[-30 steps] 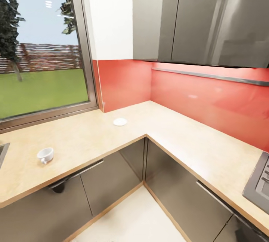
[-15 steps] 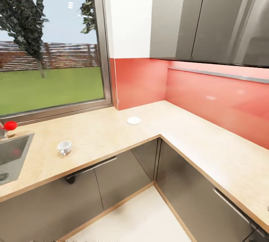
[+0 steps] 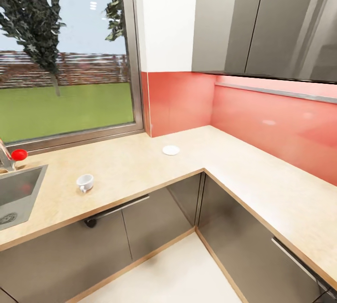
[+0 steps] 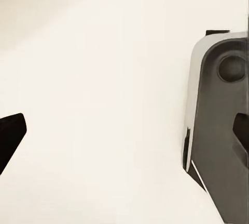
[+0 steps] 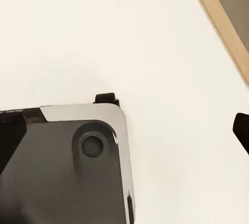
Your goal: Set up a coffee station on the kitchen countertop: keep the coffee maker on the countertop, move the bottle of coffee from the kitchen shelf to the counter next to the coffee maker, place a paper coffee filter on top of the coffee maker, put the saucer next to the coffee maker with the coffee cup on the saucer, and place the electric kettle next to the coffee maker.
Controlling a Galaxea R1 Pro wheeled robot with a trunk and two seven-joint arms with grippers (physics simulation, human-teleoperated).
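Note:
A small white coffee cup (image 3: pixel 84 182) stands upright on the beige countertop (image 3: pixel 126 172), near its front edge and right of the sink. A white saucer (image 3: pixel 171 150) lies flat farther back, close to the inner corner below the red backsplash. Cup and saucer are well apart. In the left wrist view my left gripper (image 4: pixel 124 141) hangs open over pale floor, its dark fingertips (image 4: pixel 10 141) at the frame's edges with nothing between them. My right gripper (image 5: pixel 124 135) is likewise open over the floor, beside the robot's grey base (image 5: pixel 62 172).
The L-shaped counter runs along the window wall and turns along the red backsplash (image 3: pixel 271 129). A steel sink (image 3: pixel 16 195) with a red-knobbed tap (image 3: pixel 18 155) sits at the left. Grey wall cabinets (image 3: pixel 262 22) hang above the right run; grey base cabinets (image 3: pixel 140 228) below.
The camera has swung left: the sink and red-knobbed tap came into view and the hob left at the right. Cup and saucer keep their places on the counter.

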